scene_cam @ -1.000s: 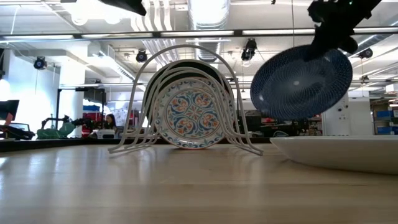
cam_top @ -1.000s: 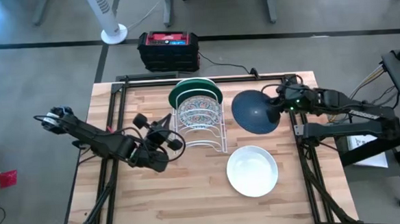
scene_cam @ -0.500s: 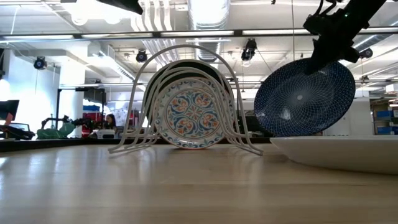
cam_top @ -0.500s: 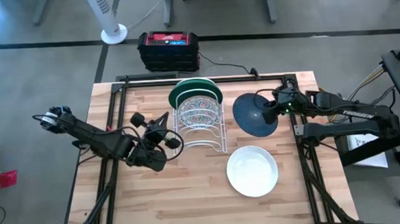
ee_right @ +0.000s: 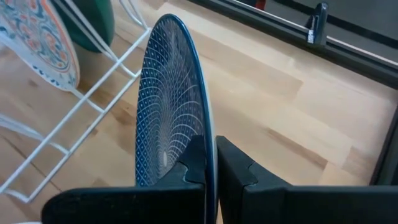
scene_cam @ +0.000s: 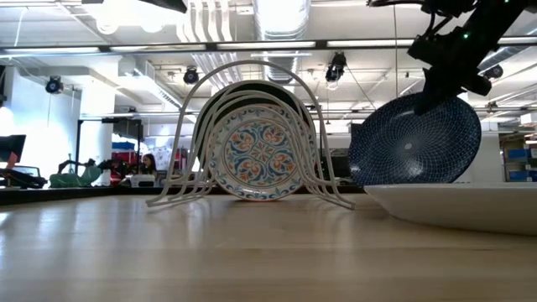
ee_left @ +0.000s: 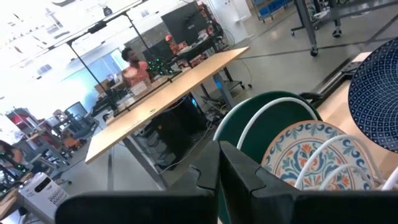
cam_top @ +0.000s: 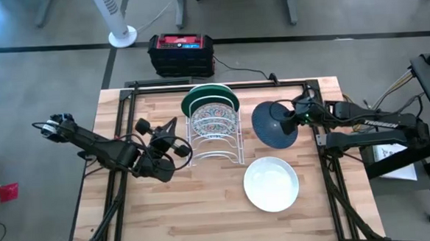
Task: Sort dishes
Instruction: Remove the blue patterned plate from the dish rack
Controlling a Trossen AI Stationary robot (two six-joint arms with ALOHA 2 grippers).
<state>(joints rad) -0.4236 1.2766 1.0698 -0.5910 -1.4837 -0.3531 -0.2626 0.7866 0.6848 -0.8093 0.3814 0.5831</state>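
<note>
A white wire rack [cam_top: 217,139] stands at the middle of the table's far half. The green dish [cam_top: 199,98] stands upright in it at the back, and the floral dish [cam_top: 213,119] in front of that. The plain white dish [cam_top: 271,182] lies flat on the table to the near right. The blue speckled dish [scene_cam: 415,138] stands on edge to the right of the rack, with my right gripper [ee_right: 210,163] shut on it. My left gripper [ee_left: 217,168] is shut on nothing and points level at the rack from its left side [cam_top: 181,148]. My right gripper pinches the blue dish's rim [ee_right: 206,134] between its two fingers, one on each face. The fingers [scene_cam: 443,82] slant down from the table's right side onto the rim's upper right part. The dish hangs on edge, tilted; the white dish hides its lower edge, so whether it touches the table cannot be told.
A black and red box [cam_top: 182,53] and a white fan [cam_top: 118,22] stand on the floor beyond the far edge. Black frame rails [cam_top: 321,141] run along the table's sides. Bare wood lies at the near left [cam_top: 183,218].
My right gripper has gone down toward the table with the blue dish. The dish now stands lower and more upright, its lower edge sunk behind the white dish in the low view.
</note>
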